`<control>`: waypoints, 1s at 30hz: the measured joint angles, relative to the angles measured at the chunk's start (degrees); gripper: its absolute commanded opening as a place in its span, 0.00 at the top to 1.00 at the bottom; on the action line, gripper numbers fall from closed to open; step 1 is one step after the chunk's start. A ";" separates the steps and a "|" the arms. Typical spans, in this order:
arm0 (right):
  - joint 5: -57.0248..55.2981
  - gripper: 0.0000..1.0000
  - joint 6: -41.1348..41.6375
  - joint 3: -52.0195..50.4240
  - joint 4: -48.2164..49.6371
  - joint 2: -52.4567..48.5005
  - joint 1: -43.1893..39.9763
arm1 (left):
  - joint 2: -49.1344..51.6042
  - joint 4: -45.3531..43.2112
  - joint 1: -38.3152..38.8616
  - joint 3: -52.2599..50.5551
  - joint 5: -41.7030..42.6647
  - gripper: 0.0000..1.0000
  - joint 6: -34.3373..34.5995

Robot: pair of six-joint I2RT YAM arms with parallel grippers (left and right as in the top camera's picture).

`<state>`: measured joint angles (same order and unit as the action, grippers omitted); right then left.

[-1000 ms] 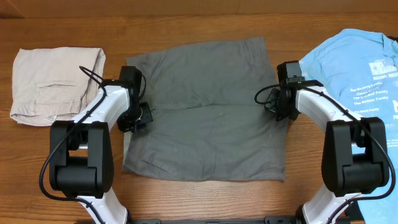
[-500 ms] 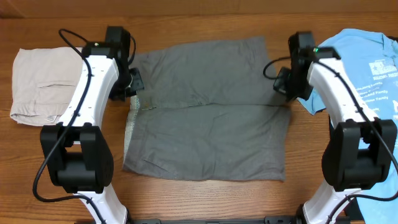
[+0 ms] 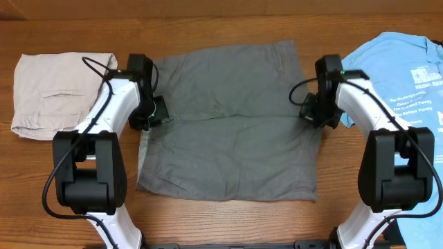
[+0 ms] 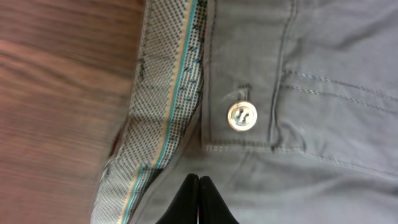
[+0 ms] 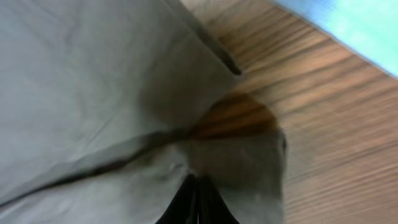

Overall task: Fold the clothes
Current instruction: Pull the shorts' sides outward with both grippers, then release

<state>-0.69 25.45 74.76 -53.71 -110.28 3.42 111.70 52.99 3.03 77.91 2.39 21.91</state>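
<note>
I count three garments: one pair of dark grey shorts (image 3: 228, 138), one pair of beige shorts (image 3: 55, 93), one light blue T-shirt (image 3: 401, 76). One button (image 4: 242, 116). Two grippers: left gripper (image 4: 198, 200), right gripper (image 5: 196, 200).

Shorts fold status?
Done: nothing folded yet; the grey shorts lie spread flat. In hand: nothing; both grippers are shut and empty above the shorts. Left: every fold.

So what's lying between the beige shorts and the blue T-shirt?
The dark grey shorts lie spread out there, between the beige shorts and the blue T-shirt. The overhead view shows it best.
</note>
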 measured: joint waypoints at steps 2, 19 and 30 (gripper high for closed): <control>0.55 0.96 0.02 -2.64 2.97 0.00 0.00 | 0.00 -3.96 0.00 -2.64 0.09 0.96 0.02; 1.95 0.96 -0.02 -11.39 22.23 2.29 0.00 | -2.73 -22.16 0.39 -12.59 -2.23 0.96 0.04; 2.82 0.88 -0.04 -12.22 30.16 1.44 0.11 | -1.60 -30.12 0.37 -13.05 -4.85 0.90 0.00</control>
<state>2.13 25.41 62.54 -23.55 -108.84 3.53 110.10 22.87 3.40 64.86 -2.46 21.91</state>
